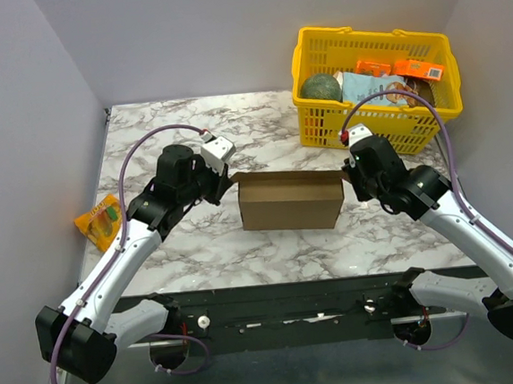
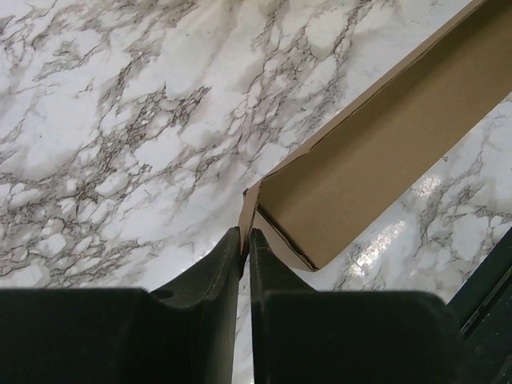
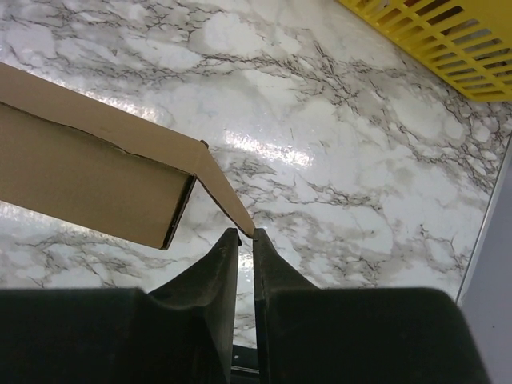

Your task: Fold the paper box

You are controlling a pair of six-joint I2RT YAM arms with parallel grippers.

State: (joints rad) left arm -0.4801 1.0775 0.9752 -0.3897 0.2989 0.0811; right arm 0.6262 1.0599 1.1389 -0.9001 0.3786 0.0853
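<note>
The paper box stands on the marble tabletop between the two hands. Its long axis runs from one hand to the other, sideways across the tabletop. The left hand is clenched on a thin flap at the left end of the box, and the box stretches away ahead of its fingertips, toward the right. The right hand pinches the flap corner at the opposite end, and there the box reaches ahead and to the left.
</note>
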